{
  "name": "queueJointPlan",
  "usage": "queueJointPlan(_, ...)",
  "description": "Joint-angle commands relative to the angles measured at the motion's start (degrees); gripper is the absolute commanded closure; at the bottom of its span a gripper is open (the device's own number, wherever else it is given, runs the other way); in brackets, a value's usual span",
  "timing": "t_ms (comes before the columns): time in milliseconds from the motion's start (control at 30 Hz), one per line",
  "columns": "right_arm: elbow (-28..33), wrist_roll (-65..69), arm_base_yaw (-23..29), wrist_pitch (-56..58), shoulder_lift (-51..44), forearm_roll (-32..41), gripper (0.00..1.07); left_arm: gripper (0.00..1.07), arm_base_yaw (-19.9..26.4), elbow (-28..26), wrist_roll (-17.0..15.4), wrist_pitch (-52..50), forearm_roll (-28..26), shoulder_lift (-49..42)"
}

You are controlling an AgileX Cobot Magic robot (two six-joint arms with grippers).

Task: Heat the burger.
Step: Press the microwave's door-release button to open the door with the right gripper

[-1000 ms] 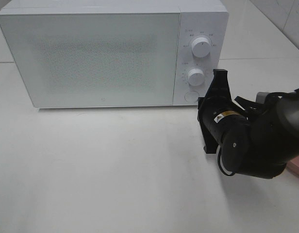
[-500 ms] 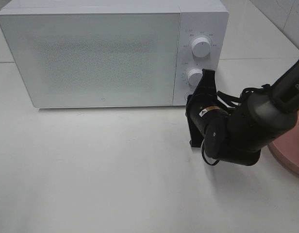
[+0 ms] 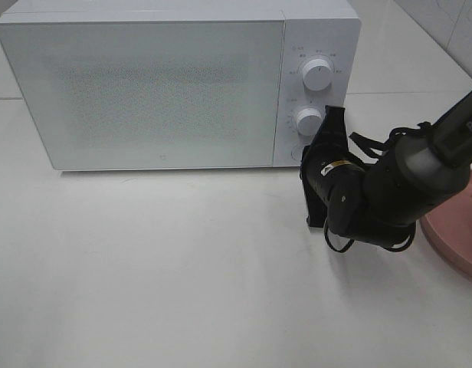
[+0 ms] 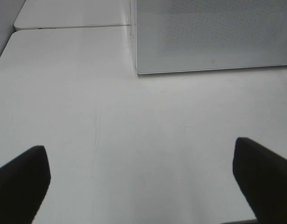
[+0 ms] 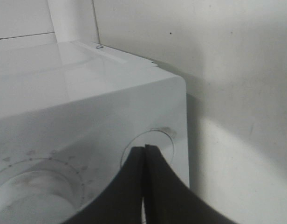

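Note:
The burger is out of view in every frame. The white microwave (image 3: 144, 84) stands at the back of the table with its door closed. My right gripper (image 3: 306, 157) is shut, with nothing between its fingers, and sits against the low end of the control panel. In the right wrist view its closed fingertips (image 5: 144, 151) meet right at the round button (image 5: 158, 139) under the dials. My left gripper (image 4: 143, 175) is open over bare table, with the microwave's lower left corner (image 4: 139, 70) ahead of it; the exterior high view does not show this gripper.
Two white knobs (image 3: 316, 74) (image 3: 308, 121) sit above the button on the panel. A pink round plate (image 3: 458, 230) lies at the right edge, partly behind the right arm. White table (image 3: 182, 268) spreads in front of the microwave.
The right arm moved a little left and toward the microwave, bringing its shut gripper up to the bottom of the control panel. The pink plate has become more visible.

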Motion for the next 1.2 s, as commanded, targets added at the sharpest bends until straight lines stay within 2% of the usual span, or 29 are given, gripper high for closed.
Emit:
queueJointPlan(33,-0.7,-0.4,-0.2,-0.2,0.4,-1.1,1.05,0.07,0.1,0.2,-0.1,-0.5,-0.5,-1.3)
queueJointPlan(167,-2.2,1.0,-0.2,-0.3,1.3,-2.9,1.05,0.07,0.1,0.2,-0.1,-0.5,-0.5,-1.3)
queueJointPlan(800,-5.3,-2.6,-0.2,-2.6,2.6,1.2,1.05,0.07,0.1,0.2,-0.2,-0.5,-0.5,-1.3)
queueJointPlan(1200,-9.7,-5.0,-2.2,-10.3,3.8,0.9,1.05,0.07,0.1,0.2,-0.2,-0.5,-0.5,-1.3)
